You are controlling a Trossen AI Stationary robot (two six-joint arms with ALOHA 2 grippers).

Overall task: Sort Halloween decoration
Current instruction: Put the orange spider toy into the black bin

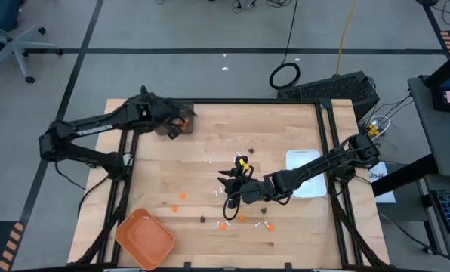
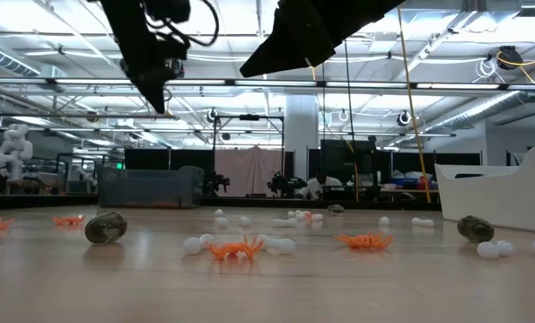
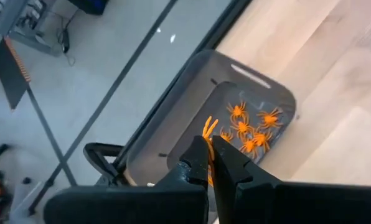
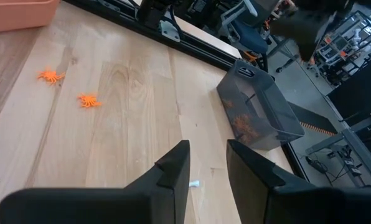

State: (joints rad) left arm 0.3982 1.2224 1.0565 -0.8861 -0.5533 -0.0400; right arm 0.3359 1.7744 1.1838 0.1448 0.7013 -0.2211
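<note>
Left gripper [image 3: 208, 149]: jaws pinched on an orange plastic spider [image 3: 208, 128], above the grey translucent bin [image 3: 192, 99] of spiders at the table's far-left corner | Right gripper [image 4: 205, 163]: jaws spread, nothing between them, above mid-table | Loose orange spiders [image 4: 89, 100], white sticks [image 1: 211, 162], dark bits [image 1: 202, 220]: scattered over the light wooden tabletop [image 1: 210, 136]

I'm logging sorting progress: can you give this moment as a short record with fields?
left gripper: shut on an orange spider, over the grey bin at the table's far left corner
grey bin contents: several orange spiders
right gripper: open, empty, above mid-table
orange tray: near left corner
white dish: right side
</note>
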